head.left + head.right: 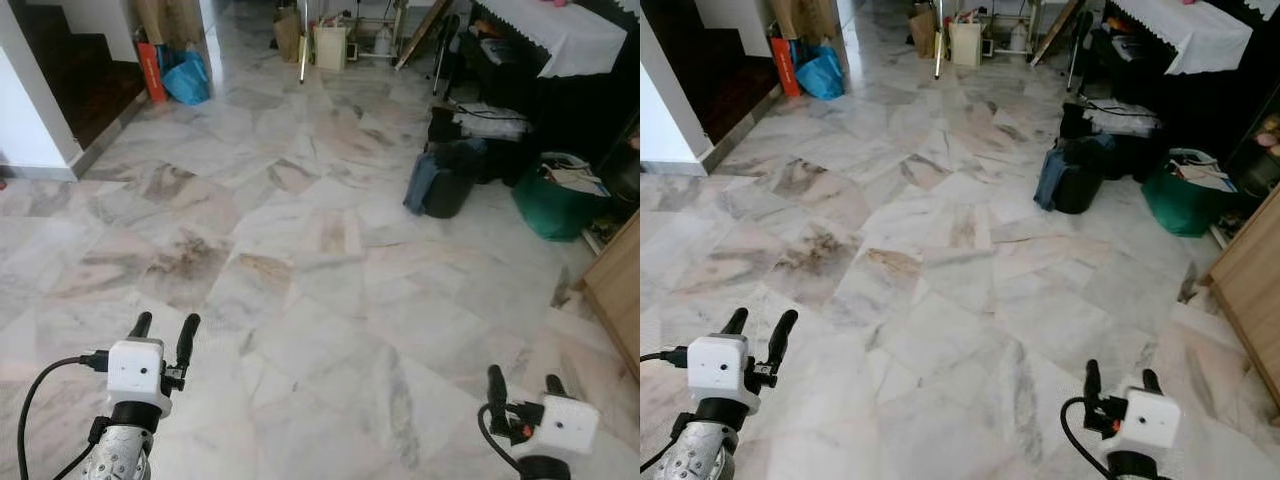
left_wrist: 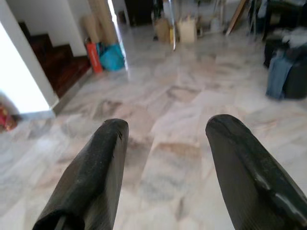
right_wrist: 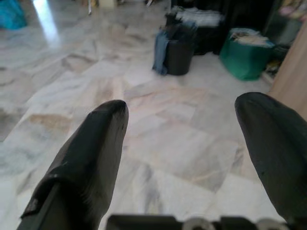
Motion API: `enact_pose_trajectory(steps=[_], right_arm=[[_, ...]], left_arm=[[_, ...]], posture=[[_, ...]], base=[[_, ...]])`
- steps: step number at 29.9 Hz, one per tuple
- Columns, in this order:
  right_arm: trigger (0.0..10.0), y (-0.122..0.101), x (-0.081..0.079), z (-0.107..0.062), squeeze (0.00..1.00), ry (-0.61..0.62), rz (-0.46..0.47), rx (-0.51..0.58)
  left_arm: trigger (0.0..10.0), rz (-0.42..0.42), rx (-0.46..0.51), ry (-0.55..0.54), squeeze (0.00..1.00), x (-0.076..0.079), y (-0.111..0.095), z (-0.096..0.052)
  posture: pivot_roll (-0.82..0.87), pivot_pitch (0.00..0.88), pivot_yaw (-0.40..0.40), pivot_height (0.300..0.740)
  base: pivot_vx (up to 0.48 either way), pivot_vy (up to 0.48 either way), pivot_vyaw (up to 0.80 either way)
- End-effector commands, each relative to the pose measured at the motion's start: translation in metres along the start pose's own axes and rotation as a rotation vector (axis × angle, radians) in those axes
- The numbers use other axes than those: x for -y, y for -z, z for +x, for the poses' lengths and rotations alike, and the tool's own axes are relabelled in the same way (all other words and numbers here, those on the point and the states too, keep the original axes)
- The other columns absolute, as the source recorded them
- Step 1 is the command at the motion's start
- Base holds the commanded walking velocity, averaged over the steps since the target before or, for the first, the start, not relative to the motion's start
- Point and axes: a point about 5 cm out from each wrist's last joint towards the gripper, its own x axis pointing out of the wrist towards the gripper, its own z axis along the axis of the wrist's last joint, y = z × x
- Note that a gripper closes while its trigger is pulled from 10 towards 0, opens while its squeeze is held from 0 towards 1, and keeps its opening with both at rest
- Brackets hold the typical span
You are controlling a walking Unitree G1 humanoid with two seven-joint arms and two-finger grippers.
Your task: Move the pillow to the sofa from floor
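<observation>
Ahead, black bin [image 1: 447, 180] and green bag [image 1: 553, 203] flank marble floor [image 1: 300, 270].

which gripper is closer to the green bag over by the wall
Right. The right gripper sits low on the same side as the green bag, which lies ahead of it. The left gripper is across the floor, farther off.

Polished marble floor [image 1: 300, 250] reflecting light, with a dark staircase [image 1: 80, 80] and blue bag [image 1: 187, 78] far ahead of the left gripper, and a black bag [image 1: 450, 178], green basket [image 1: 555, 200] and wooden cabinet [image 1: 615, 290] ahead of the right.
</observation>
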Motion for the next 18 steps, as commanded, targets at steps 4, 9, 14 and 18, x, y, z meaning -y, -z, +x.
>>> enact_pose_trajectory(steps=[4, 9, 14, 18], right_arm=[[10.0, 0.046, 0.0, 0.008, 0.0, -0.022, -0.011, -0.246], [10.0, 0.089, -0.007, -0.005, 0.0, -0.064, -0.023, -0.572], [10.0, 0.106, -0.01, -0.023, 0.0, -0.065, -0.018, -0.701], [10.0, 0.118, -0.008, -0.038, 0.0, 0.017, 0.046, -0.76]], left_arm=[[10.0, 0.018, -0.262, 0.023, 0.0, -0.004, 0.053, 0.021], [10.0, 0.041, -0.575, 0.076, 0.0, 0.006, 0.099, 0.013], [10.0, 0.077, -0.764, 0.104, 0.0, 0.011, 0.125, -0.012], [10.0, 0.069, -0.897, 0.097, 0.0, 0.011, 0.14, -0.032]], posture=[[0.04, 0.0, -0.018, 0.74], [0.05, 0.0, -0.007, 0.74], [0.04, 0.0, -0.005, 0.74], [0.02, 0.0, 0.007, 0.74]], base=[[0.0, 0.0, 0.0], [0.0, 0.0, 0.0], [0.0, 0.0, 0.0], [0.0, 0.0, 0.0]])
